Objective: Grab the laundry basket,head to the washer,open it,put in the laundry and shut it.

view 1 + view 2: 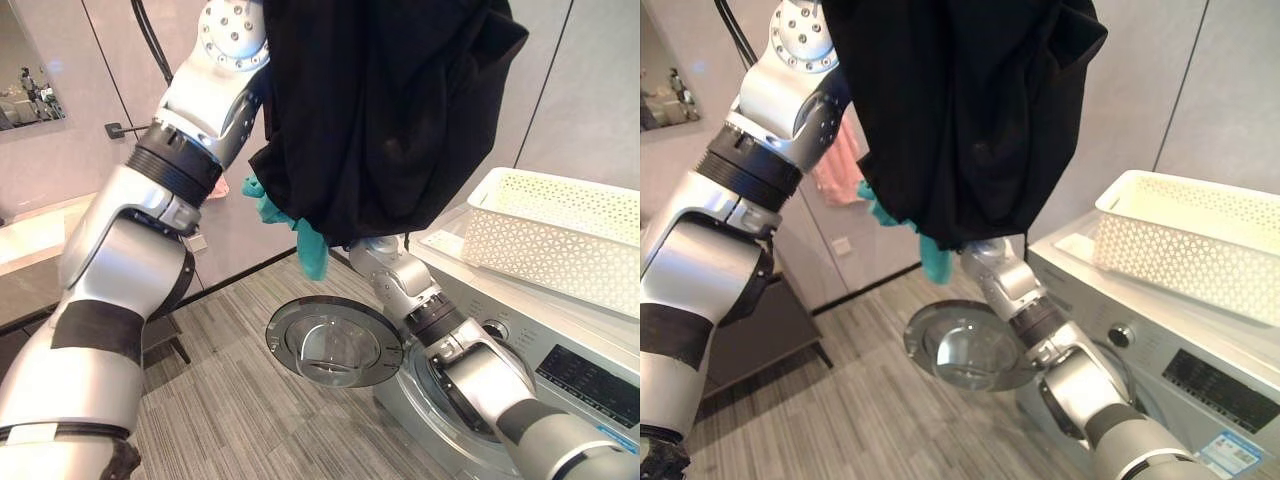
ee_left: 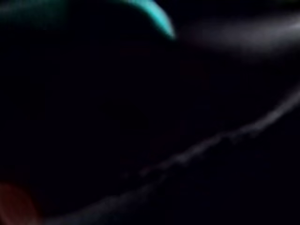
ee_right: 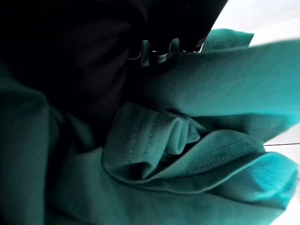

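While the washer stands with its round glass door swung open toward the floor, both silver arms are raised with a bundle of laundry held high above the opening. A large black garment hangs in the upper middle of the head views, with a teal cloth trailing from its lower left edge and a pink piece showing behind the left arm. Both hands are buried in the fabric, so whether their fingers are curled round the cloth or merely lie under it cannot be told; the right wrist view looks straight into teal folds against black cloth, and the left wrist view is almost wholly dark. The white perforated laundry basket sits on top of the washer at the right, well apart from the bundle, and what shows of it appears empty. By the look of things the loading step is in hand: the door is already open and the clothes are out of the basket but not yet in the drum. The next move would seem to call for lowering the bundle down and to the right, into the drum mouth beside the right forearm, clear of the door, with care that the trailing teal end does not catch on the rim. Grey wood-grain flooring runs beneath, and pale panelled walls close off the far side.
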Robot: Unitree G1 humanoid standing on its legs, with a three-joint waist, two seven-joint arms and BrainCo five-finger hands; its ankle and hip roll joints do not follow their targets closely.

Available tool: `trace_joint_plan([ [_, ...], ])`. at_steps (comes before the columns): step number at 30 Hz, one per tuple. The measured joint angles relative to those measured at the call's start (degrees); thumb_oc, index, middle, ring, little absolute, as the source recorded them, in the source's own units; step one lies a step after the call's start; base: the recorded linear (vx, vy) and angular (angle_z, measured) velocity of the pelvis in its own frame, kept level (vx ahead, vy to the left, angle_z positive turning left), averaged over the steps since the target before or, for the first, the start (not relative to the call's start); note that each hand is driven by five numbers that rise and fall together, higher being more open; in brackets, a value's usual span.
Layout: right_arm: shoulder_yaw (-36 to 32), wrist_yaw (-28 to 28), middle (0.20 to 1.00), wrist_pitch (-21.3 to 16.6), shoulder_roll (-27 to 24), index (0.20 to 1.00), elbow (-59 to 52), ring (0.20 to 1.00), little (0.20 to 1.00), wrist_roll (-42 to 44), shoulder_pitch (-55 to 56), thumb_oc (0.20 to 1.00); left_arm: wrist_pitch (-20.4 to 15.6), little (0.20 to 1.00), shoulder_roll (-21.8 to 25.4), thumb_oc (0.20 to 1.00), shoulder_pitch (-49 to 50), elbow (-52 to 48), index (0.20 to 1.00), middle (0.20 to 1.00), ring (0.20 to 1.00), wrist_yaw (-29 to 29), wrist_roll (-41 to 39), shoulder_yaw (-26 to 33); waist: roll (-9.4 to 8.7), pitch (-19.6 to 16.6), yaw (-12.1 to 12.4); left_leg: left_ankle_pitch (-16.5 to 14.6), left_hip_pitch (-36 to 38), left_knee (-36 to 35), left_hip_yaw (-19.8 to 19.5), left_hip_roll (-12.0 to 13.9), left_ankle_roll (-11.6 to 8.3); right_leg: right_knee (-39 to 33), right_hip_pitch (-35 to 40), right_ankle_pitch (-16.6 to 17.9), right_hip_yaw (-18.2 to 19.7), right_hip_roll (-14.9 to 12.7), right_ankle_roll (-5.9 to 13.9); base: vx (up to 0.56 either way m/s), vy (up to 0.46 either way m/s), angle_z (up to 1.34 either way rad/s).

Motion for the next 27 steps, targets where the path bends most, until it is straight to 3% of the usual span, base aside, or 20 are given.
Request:
trace_joint_plan([
  [9, 0.0, -0.2, 0.200, -0.9, -0.2, 0.200, -9.2, 0.200, 0.200, -1.8, 6.9, 0.200, 0.1, 0.200, -1.7, 0.200, 23.5, -13.7, 0.200, 0.200, 0.200, 0.1, 2.8, 8.3, -0.56, 0.3, -0.1, 0.4, -0.8, -0.1, 0.1, 0.1, -0.02, 0.0, -1.1, -0.2, 0.2, 0.0, -0.36, 0.00, 0.000, 0.00],
  [11, -0.6, -0.3, 0.200, -0.9, -0.4, 0.200, -10.5, 0.200, 0.200, -4.2, 10.3, 0.200, -0.2, 0.200, -4.4, 0.200, 37.7, -23.6, 0.200, 0.200, 0.200, 0.1, 2.8, 14.9, -0.77, 1.0, -0.1, 0.4, -0.7, -0.1, 0.3, 0.1, 0.00, 0.0, -1.2, -0.2, 0.3, 0.0, -0.30, 0.00, -0.008, -0.02],
  [14, -3.2, -0.7, 0.200, -1.1, -1.0, 0.200, -12.2, 0.200, 0.200, -7.0, 14.9, 0.200, 0.1, 0.200, -5.5, 0.200, 55.5, -34.0, 0.200, 0.200, 0.200, -0.1, 2.7, 18.2, -1.93, 3.5, 0.0, 0.2, -0.9, -0.1, 0.6, 0.2, 0.30, 0.0, -1.5, -0.4, 0.7, 0.0, -0.48, 0.00, -0.009, -0.04],
  [19, -7.5, -1.8, 0.200, -1.2, -0.3, 0.200, -14.4, 0.200, 0.200, -10.3, 23.5, 0.200, 1.4, 0.200, -11.4, 0.200, 79.8, -41.4, 0.200, 0.200, 0.200, -3.3, 2.6, 17.9, -3.55, 6.4, 1.7, 0.4, -1.7, -0.1, 1.7, 0.2, -0.04, 0.0, -3.0, 0.0, 1.7, -0.1, -0.04, -0.02, -0.022, -0.10],
  [23, -7.9, -1.9, 0.200, -1.2, -0.3, 0.200, -14.1, 0.200, 0.200, -10.3, 23.4, 0.200, 4.2, 0.200, -10.7, 0.200, 78.5, -38.6, 0.200, 0.200, 0.200, -5.3, 2.6, 16.1, -2.89, 7.2, 2.4, 0.4, -1.5, -0.1, 2.0, 0.4, -0.02, 0.0, -3.0, 0.2, 2.1, 0.0, -0.17, 0.00, -0.002, -0.05],
  [26, -7.5, -1.7, 0.200, -1.3, -0.1, 0.200, -14.2, 0.200, 0.200, -10.3, 23.4, 0.200, 4.1, 0.200, -9.9, 0.200, 73.4, -37.9, 0.200, 0.200, 0.200, -5.5, 2.7, 16.8, -2.89, 7.3, 2.2, 0.4, -1.4, 0.0, 2.2, 0.5, -0.04, 0.1, -3.2, 0.3, 2.3, 0.0, -0.18, -0.04, -0.033, -0.10],
  [27, -6.5, -1.0, 0.200, -1.9, 0.8, 0.200, -18.4, 0.200, 0.200, -10.2, 27.0, 0.200, 2.6, 0.200, -10.4, 0.200, 77.1, -39.5, 0.200, 0.200, 0.200, -6.8, 2.7, 19.2, -2.59, 7.5, 1.9, 0.4, -0.6, -0.1, 3.7, 0.9, 0.01, 1.6, -4.0, 0.1, 4.2, -0.4, -0.22, -0.05, -0.025, -0.35],
])
